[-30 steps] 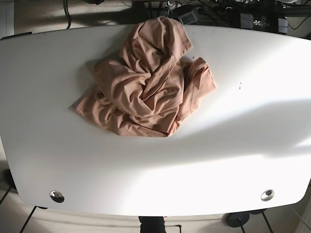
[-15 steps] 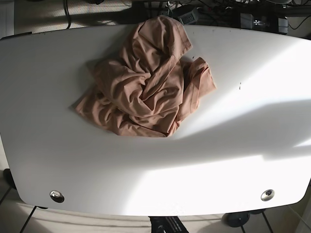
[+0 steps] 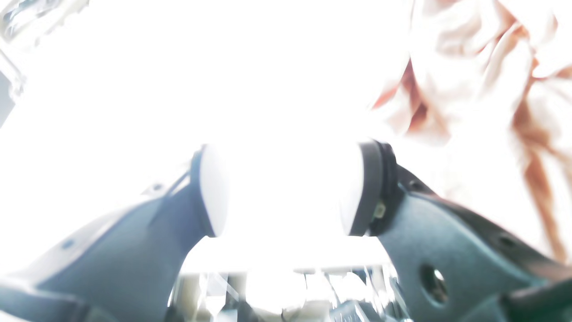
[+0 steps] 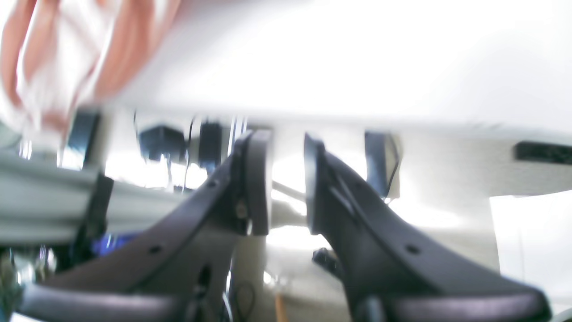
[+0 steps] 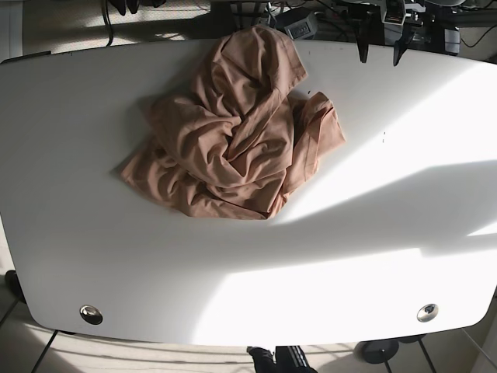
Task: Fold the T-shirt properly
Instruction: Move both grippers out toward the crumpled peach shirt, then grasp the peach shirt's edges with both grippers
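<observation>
In the left wrist view, washed out by glare, the left gripper [image 3: 281,190] has its jaws wide apart with nothing between them, and the salmon-pink T-shirt [image 3: 482,89] lies crumpled toward the upper right, apart from the jaws. In the right wrist view, which is blurred, the right gripper [image 4: 286,183] shows its 2 jaws close together with a narrow gap and nothing held; the T-shirt [image 4: 67,53] fills the upper left corner, well away from them, and the white tabletop [image 4: 357,67] spans the top. In the base view the T-shirt [image 5: 233,132] sits bunched in a heap on the tabletop [image 5: 311,264], left of centre and toward the far edge, while the left gripper [image 5: 380,43] hangs at the far edge on the right, jaws apart.
</observation>
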Controlling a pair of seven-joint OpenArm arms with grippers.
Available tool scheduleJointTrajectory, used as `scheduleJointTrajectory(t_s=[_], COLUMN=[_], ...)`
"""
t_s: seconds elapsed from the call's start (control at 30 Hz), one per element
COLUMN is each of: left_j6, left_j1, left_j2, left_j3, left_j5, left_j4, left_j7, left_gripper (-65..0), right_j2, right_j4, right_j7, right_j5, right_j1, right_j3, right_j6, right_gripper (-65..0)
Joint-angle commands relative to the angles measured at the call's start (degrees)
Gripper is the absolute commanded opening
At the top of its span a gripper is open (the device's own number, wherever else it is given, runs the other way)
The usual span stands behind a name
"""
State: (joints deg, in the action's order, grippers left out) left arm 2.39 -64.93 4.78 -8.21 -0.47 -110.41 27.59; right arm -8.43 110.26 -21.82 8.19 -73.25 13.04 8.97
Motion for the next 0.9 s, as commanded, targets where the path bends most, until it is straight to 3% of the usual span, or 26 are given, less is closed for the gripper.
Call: scheduleJointTrajectory(t_s=[0.03, 0.23, 0.4, 0.47, 0.53, 0.6, 0.77, 0.9], left_j6=[0.2, 0.0, 0.0, 0.0, 0.0, 0.0, 0.0, 0.0], left_j1=[1.7, 9.7, 15.8, 17.2, 18.9, 20.3, 20.5, 20.5], left_j2=[0.1, 0.3, 0.3, 0.5, 0.5, 0.2, 0.3, 0.5], left_j3=[-0.1, -0.2, -0.1, -0.1, -0.1, -0.1, -0.1, -0.1], left_j5=[-0.1, 0.4, 0.3, 0.3, 0.3, 0.4, 0.4, 0.4], left_j4=[-1.0, -0.8, -0.8, -0.8, -0.8, -0.8, -0.7, -0.7], left_j7=[2.3, 2.3, -8.0, -9.5, -10.2, -10.5, -10.5, -10.5], left_gripper=[-31.1, -31.1, -31.0, -27.6, -20.8, -17.6, -21.1, -21.7], right_j2=[-0.3, -0.2, -0.5, -0.5, -0.5, -0.2, -0.1, -0.1], right_j4=[1.7, 1.7, 1.8, 1.9, 1.7, 1.6, 1.7, 0.8], right_j7=[-1.0, -1.0, -0.3, 3.1, 6.3, 11.5, 25.6, 44.5], right_j5=[2.4, 3.7, 3.1, 3.1, 3.2, 3.4, 3.7, 3.7], right_j1=[0.8, 14.7, 24.9, 29.0, 33.5, 38.7, 49.6, 62.9], right_j3=[1.1, 0.8, -1.0, -1.6, -1.6, -1.6, -1.3, 1.0], right_j6=[0.13, 0.21, 0.21, 0.21, 1.18, 4.43, 6.98, 9.18], right_gripper=[-53.4, -52.8, -52.3, -47.4, -37.9, -28.5, -22.5, -17.3])
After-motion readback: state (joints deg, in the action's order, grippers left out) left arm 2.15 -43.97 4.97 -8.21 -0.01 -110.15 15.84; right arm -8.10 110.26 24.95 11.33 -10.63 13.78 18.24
